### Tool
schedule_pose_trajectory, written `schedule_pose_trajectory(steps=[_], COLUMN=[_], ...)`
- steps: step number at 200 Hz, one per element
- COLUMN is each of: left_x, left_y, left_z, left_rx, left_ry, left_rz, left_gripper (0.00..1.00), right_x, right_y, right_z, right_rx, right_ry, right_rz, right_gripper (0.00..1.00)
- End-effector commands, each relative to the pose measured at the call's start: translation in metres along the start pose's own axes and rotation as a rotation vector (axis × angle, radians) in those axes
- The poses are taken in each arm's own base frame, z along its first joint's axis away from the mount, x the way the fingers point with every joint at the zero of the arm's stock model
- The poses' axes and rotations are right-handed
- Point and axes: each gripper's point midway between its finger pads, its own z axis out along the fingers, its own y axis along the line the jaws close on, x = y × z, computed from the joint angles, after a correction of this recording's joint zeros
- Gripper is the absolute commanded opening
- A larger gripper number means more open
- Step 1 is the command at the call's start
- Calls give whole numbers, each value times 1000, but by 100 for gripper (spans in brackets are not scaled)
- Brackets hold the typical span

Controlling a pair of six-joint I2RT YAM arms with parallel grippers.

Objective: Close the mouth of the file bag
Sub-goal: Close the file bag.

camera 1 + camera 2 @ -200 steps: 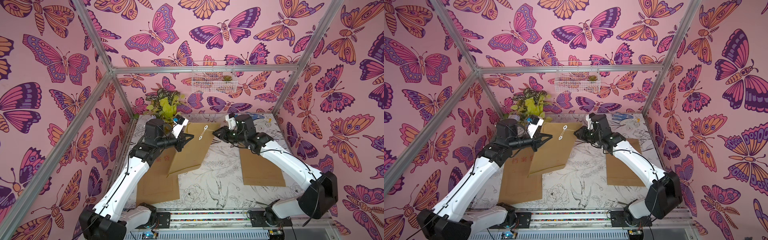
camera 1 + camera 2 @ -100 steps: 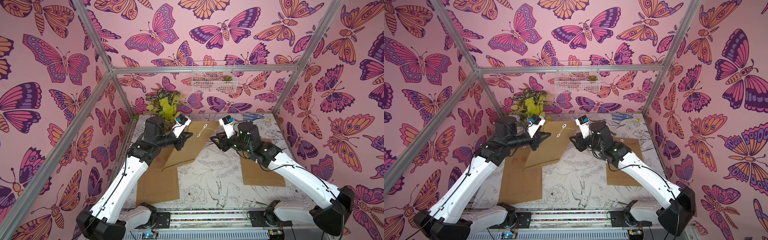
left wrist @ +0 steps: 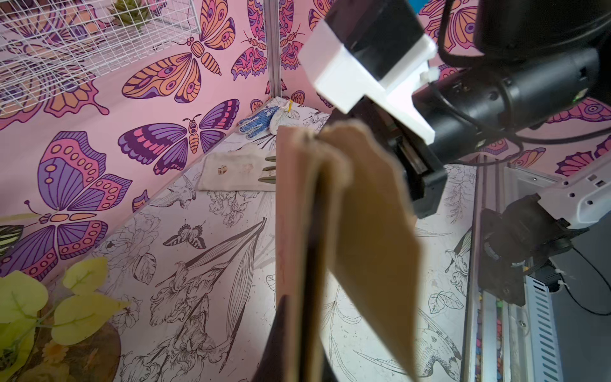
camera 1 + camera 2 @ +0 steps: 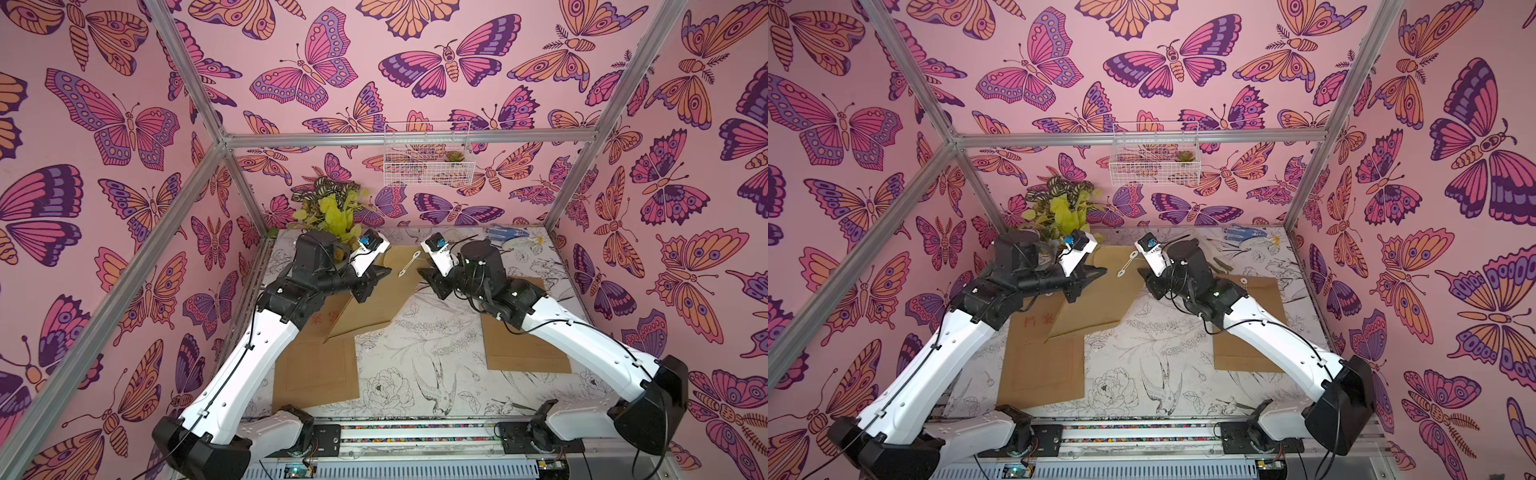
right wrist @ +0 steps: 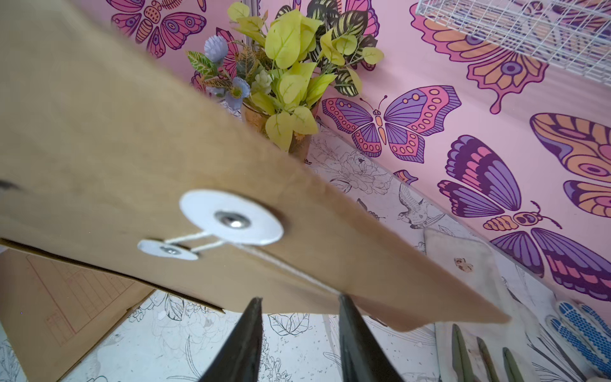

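The file bag (image 4: 395, 291) is a brown paper envelope, raised at its far end and tilted, and it shows in both top views (image 4: 1113, 299). My left gripper (image 4: 376, 276) is shut on its left edge; in the left wrist view the bag (image 3: 297, 231) stands edge-on between the fingers (image 3: 277, 337), and its flap (image 3: 373, 215) hangs apart from the body. Two white discs (image 5: 231, 218) (image 5: 167, 249) are joined by a white string (image 5: 297, 274) that trails to the flap's edge. My right gripper (image 5: 299, 301) is open just under that edge, one fingertip by the string.
More brown file bags lie flat at the left (image 4: 316, 365) and right (image 4: 528, 349) of the table. A potted plant (image 4: 328, 208) stands at the back left, below a wire basket (image 4: 428, 153) on the wall. Blue gloves (image 4: 507, 235) and a cloth (image 3: 238, 172) lie at the back.
My right gripper has shifted a little by the flap's edge and opened wider. The left gripper has shifted back a little, still shut on the bag.
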Motion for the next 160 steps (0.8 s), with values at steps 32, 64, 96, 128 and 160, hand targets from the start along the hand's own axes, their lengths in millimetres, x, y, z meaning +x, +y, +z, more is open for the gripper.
schedule_pose_trajectory(steps=[32, 64, 96, 128, 160], left_x=[-4, -3, -7, -7, -8], left_y=[0, -1, -4, -5, -6], left_z=[-2, -2, -2, -3, -2], left_rx=[-6, -3, 16, 19, 28], left_ry=[2, 3, -7, -7, -10], left_rz=[19, 16, 6, 4, -1], left_gripper=[0, 0, 0, 0, 0], right_x=[-5, -8, -7, -13, -11], right_y=[-20, -18, -17, -13, -8], right_z=[-18, -16, -4, 2, 11], right_rx=[63, 51, 45, 16, -13], right_ry=[8, -1, 7, -17, -18], right_rz=[-33, -40, -34, -13, 22], right_gripper=[39, 40, 39, 35, 29])
